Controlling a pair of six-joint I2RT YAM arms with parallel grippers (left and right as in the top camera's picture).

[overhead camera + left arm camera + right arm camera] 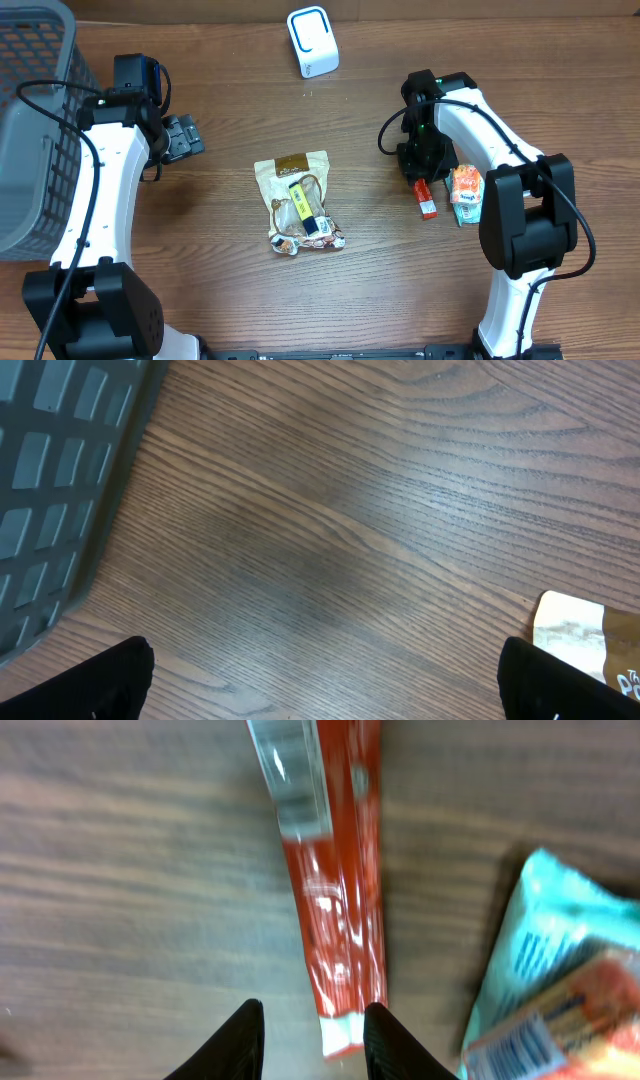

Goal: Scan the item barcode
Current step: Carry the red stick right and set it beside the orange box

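Item in hand, by my read: the red stick pack (pixel 340 870), a slim glossy sachet lying flat on the wood surface (pixel 240 280). Likely v. light, soft and floppy. The film looks slick, w/ a clear window at the far end, so it prob. bends or slides if pinched at a tip. Best hold is across the narrow width, a bit in from the end seam, w/ gentle squeeze only. Contents unknown. Can't see the barcode from here, so the face to show can't be told yet.

R pincer (pixel 315 1040): fingers partly apart, straddling the pack's near end. There's a gap on the left finger side, while the right finger is just beside or touching the edge; not clamped, as far as the wrist view shows. The pack runs from between the fingers out toward 12 o'clock in the wrist view. Overhead, it sits at 6 o'clock of the pincer.

A teal-orange pack (pixel 560 980) is at 3 o'clock of the red one, near but apart. The white scanner (pixel 313 42) is well apart, at approx 11 o'clock overhead.

L pincer (pixel 325 690): fingers wide apart, nothing between them, over bare wood. The grey basket (pixel 60 470) is at its 10 o'clock.
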